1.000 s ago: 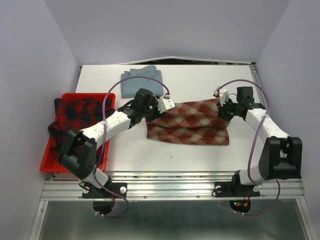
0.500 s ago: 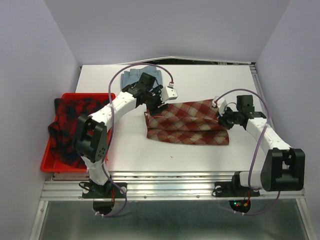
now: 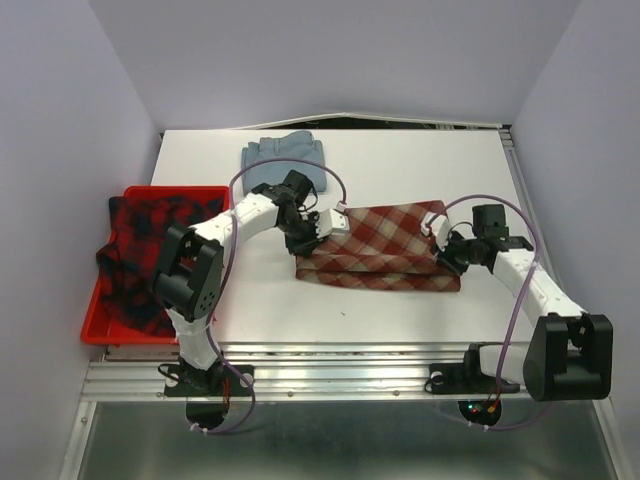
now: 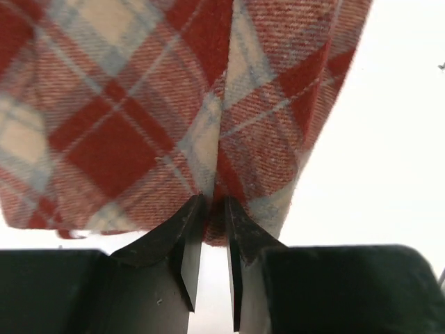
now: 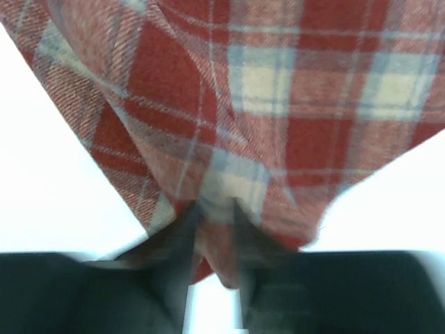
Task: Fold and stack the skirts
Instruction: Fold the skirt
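The check skirt (image 3: 385, 245) is lying half-folded on the worktop (image 3: 400, 165). The right pincer (image 5: 215, 216) is sitting at its right end, too blurred to tell its grip; the left pincer (image 4: 214, 205) is pinching its left edge. Next, probably, folding end over end, then stacking by the blue skirt (image 3: 283, 158) beyond

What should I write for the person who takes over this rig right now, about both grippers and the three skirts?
The left gripper is shut on the left edge of the check skirt.
The right gripper is at its right edge, cloth between its jaws; blurred view, grip unclear.
The blue skirt lies folded at the back of the table.
The plaid skirt lies crumpled in the red tray.
Done: blue folded, check apparently folded once. Left: finish check, fold plaid, stack all.
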{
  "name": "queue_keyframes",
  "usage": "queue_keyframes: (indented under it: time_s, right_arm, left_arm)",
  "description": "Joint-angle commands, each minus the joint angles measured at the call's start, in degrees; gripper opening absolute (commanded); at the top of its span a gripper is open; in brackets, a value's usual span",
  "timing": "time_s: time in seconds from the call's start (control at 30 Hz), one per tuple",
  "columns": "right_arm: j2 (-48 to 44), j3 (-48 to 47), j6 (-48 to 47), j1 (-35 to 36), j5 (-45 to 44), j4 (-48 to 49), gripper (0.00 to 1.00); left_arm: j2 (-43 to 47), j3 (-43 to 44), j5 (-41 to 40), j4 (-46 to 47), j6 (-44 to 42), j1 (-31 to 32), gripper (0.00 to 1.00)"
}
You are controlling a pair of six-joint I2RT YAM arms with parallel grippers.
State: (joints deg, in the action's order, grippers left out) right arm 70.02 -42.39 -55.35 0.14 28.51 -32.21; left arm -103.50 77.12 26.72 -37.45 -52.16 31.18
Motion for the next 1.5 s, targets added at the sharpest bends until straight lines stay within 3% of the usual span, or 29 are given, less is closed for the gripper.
queue_keyframes:
  time_s: [0.0, 0.1, 0.27, 0.37, 0.47, 0.73, 0.9, 1.07, 1.2, 1.3, 1.47]
  right_arm:
    - [-2.87, 0.38, -2.65, 0.56, 0.93, -3.12, 0.39]
    - [-3.84, -0.14, -0.56, 0.56, 0.23, -3.92, 0.49]
    - [-2.79, -4.36, 4.37, 0.56, 0.31, -4.35, 0.49]
    - [0.02, -7.52, 7.45, 0.56, 1.02, -5.06, 0.5]
    - [4.59, -9.81, 10.61, 0.56, 0.67, -5.23, 0.5]
    - [18.73, -12.71, 16.5, 0.56, -4.07, -2.08, 0.49]
    - [24.98, -14.12, 17.74, 0.56, -8.2, 0.56, 0.47]
    - [31.48, -18.51, 19.49, 0.56, -13.83, 3.9, 0.45]
    - [36.58, -24.92, 20.63, 0.56, -15.15, 4.96, 0.46]
    - [39.66, -30.28, 21.25, 0.56, -14.89, 5.05, 0.46]
    - [38.63, -37.49, 22.13, 0.56, -13.84, 2.6, 0.5]
  left_arm:
    - [6.55, -4.52, 1.15, -1.05, -1.1, 1.33, 0.29]
    - [7.7, -7.33, -0.52, 0.44, -0.57, 2.74, 0.31]
    - [9.98, -11.81, -4.22, 4.75, 1.44, 4.24, 0.38]
    - [11.39, -11.65, -4.75, 7.74, 5.83, 4.15, 0.47]
    - [13.59, -10.42, -4.57, 10.73, 11.36, 3.54, 0.49]
    - [11.49, -5.85, -6.33, 11.88, 21.39, 1.87, 0.49]
    - [7.18, -8.73, -6.33, 11.0, 20.35, 2.3, 0.41]
    - [7.17, -18.38, -6.42, 12.22, 18.94, 8.1, 0.25]
    - [8.41, -22.09, -6.59, 15.74, 21.04, 14.67, 0.22]
    - [7.71, -21.32, -6.42, 18.11, 24.2, 19.34, 0.22]
    - [7.7, -16.32, -4.75, 20.75, 31.15, 22.61, 0.38]
